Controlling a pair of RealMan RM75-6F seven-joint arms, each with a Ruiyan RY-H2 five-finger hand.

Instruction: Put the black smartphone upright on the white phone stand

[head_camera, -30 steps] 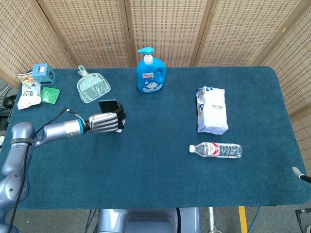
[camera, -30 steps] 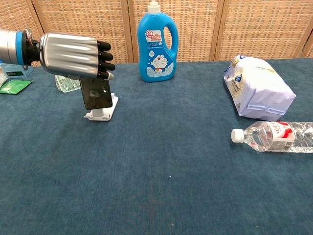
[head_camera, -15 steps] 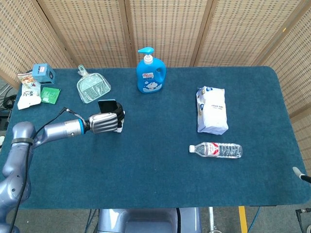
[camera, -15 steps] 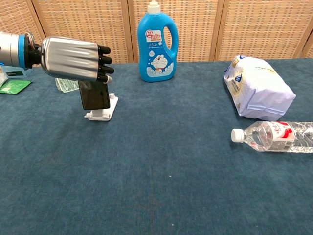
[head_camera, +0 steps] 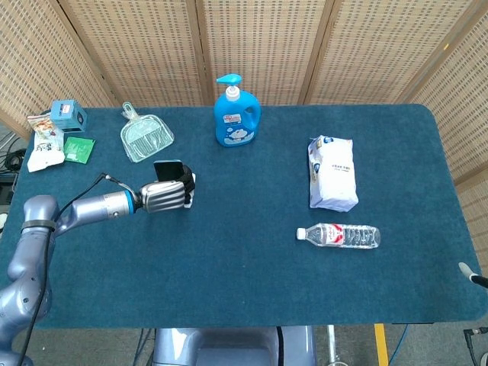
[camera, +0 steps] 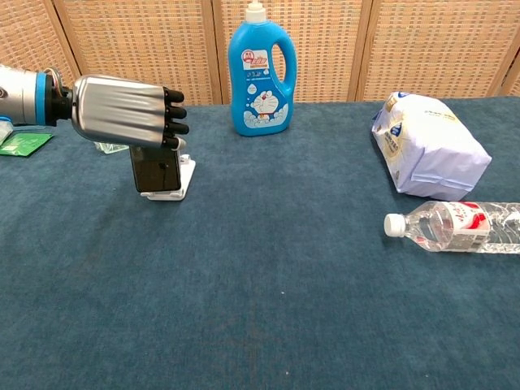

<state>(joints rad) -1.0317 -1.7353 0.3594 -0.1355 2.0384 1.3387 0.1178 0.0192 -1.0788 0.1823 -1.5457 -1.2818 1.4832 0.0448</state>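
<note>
The black smartphone [camera: 157,170] [head_camera: 168,169] stands nearly upright, its lower edge down on the white phone stand [camera: 184,177] at the table's left side. My left hand [camera: 126,112] [head_camera: 165,195] grips the phone's upper part from the left, its dark fingers wrapped over the top. The stand's white base shows just right of and under the phone. In the head view the hand covers most of the stand. Of my right hand only a fingertip shows, at the head view's right edge.
A blue detergent bottle [camera: 260,71] stands at the back centre. A clear dustpan [head_camera: 146,138] lies behind the stand. A white bag [camera: 427,146] and a lying water bottle [camera: 459,227] are to the right. Small packets [head_camera: 55,139] sit at the far left edge.
My left hand lowered the phone and turned it more upright; its bottom edge came down from above the stand onto the stand.
</note>
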